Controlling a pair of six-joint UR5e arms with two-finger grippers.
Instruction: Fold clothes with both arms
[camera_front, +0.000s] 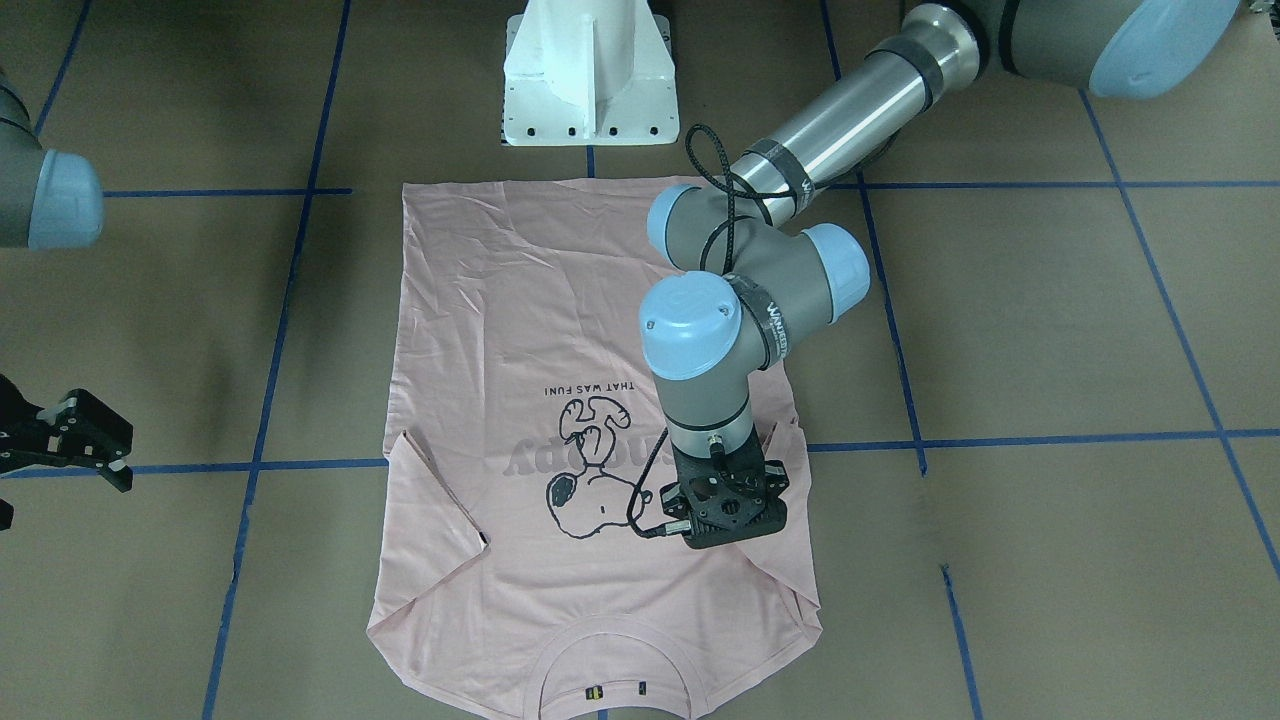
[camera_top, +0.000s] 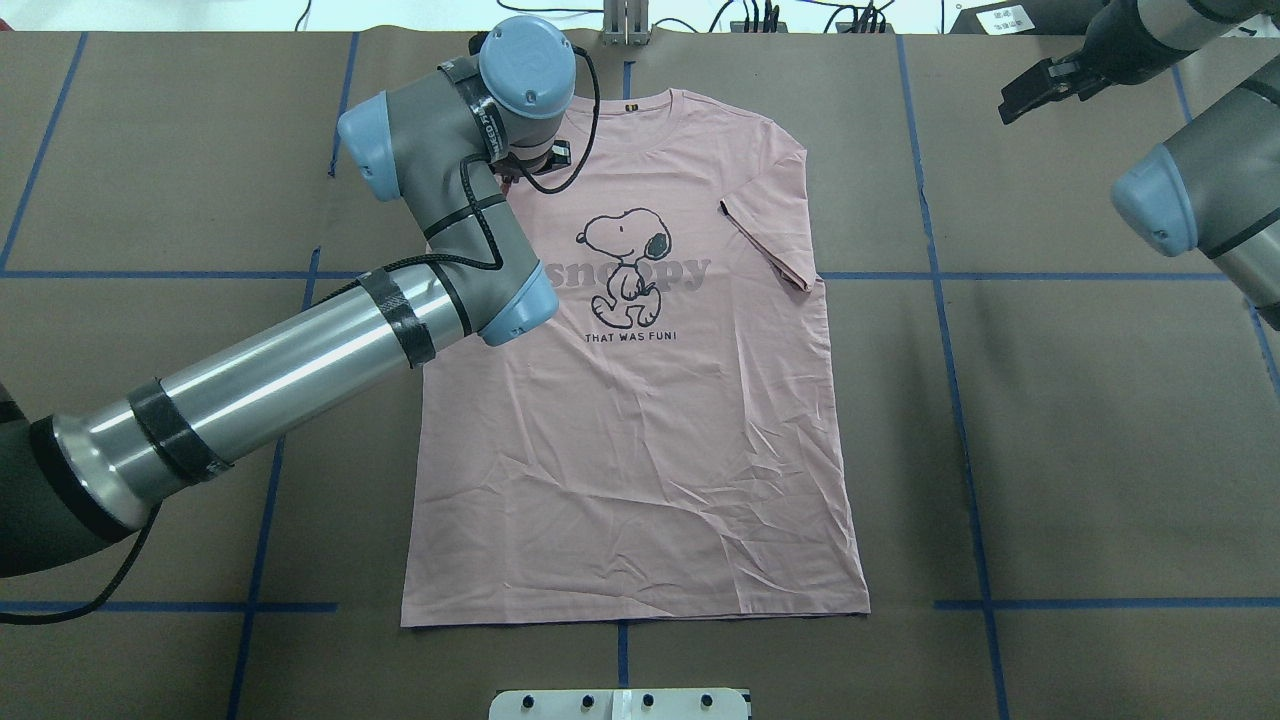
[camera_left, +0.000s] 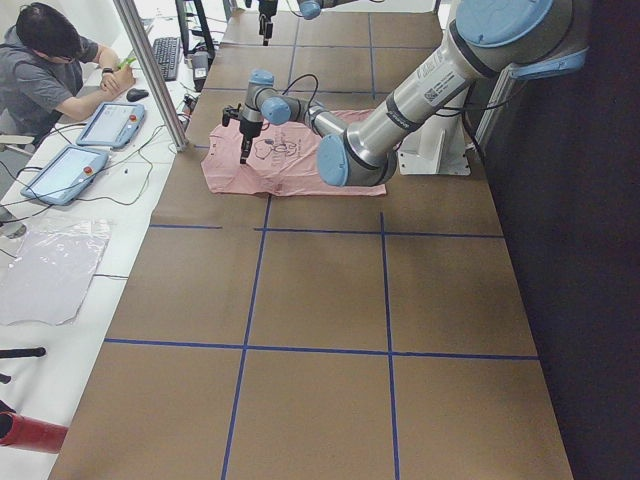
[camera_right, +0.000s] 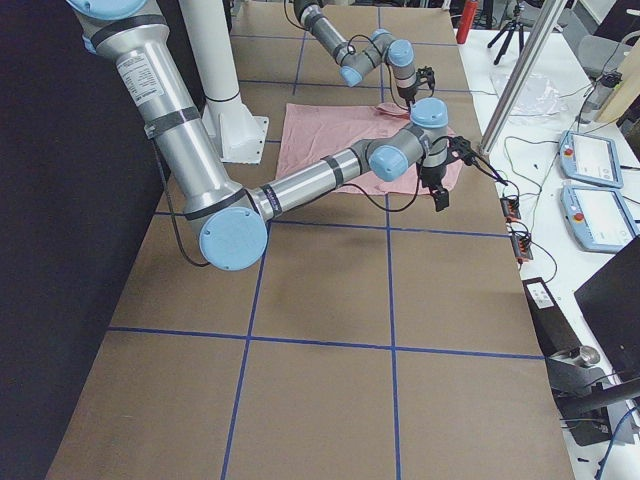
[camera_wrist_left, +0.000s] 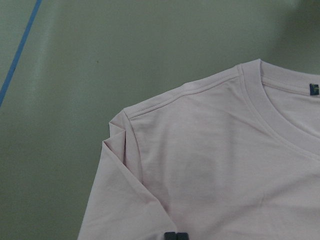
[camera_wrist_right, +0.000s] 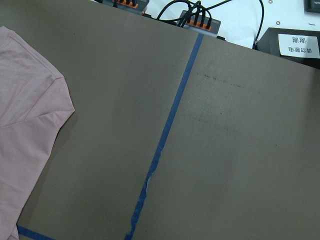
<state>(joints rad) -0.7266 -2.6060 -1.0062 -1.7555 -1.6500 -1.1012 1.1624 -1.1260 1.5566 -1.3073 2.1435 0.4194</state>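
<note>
Pink T-shirt flat, print up, on brown table, collar at far edge from robot, hem near base. Both sleeves folded inward onto body. Left gripper hangs over shirt's shoulder on robot's left, fingertips pressed together, folded sleeve's edge between. Right gripper off shirt, well apart, fingers spread, empty.

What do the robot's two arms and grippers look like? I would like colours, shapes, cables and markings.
Both the left arm and the right arm are grey jointed tubes with round light blue joint caps. The left arm has a silver forearm with black bands and a looping black cable. The left gripper and the right gripper are black two-finger claws.
</note>
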